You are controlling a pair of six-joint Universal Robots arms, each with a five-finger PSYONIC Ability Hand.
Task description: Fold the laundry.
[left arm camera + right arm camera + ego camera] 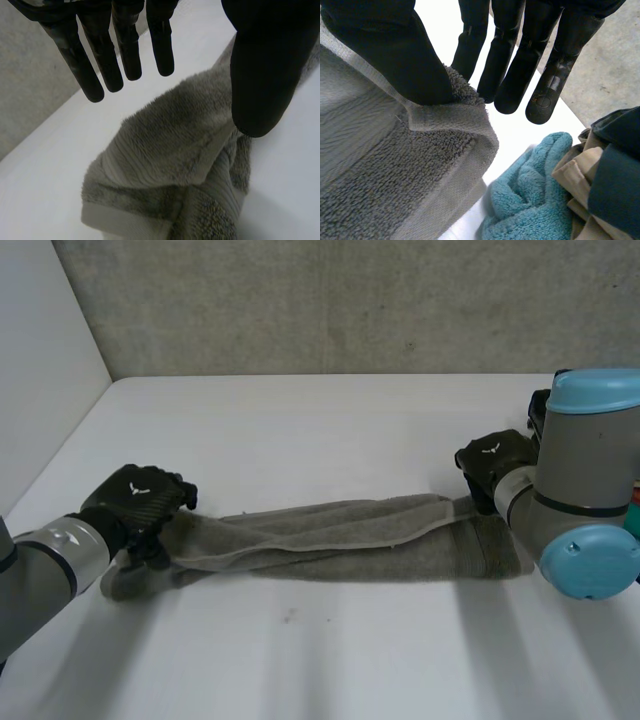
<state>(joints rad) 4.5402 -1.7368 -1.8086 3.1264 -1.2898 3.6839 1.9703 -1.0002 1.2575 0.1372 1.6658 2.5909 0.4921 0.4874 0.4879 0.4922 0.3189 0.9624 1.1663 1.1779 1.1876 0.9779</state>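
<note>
The grey towel (340, 540) lies stretched in a long, loosely bunched band across the white tabletop (330, 430), running from my left hand (135, 498) to my right hand (495, 462). Its upper layer is folded lengthwise over the lower one, with a pale hem line showing along the middle.

My left hand sits at the towel's left end. Seen from the left wrist, my fingers (100, 65) are straight and spread, held clear above the tabletop and off the cloth, while my thumb (262, 75) hangs over the crumpled end of the towel (170, 150). The hand is apart, not clamped on anything. The ribbed border of that end is doubled over on itself just under my palm.

My right hand is at the towel's far right end, partly behind my own right arm (585, 490). From the right wrist, my thumb (385, 50) and fingers are closed on the hem near the corner of the towel (380, 165), holding it up off the table. That corner curls under itself.

Just beside this corner lies a crumpled blue towel (535, 195), and against it a beige cloth (580, 175) with a dark blue cloth (617, 175) heaped on it.
</note>
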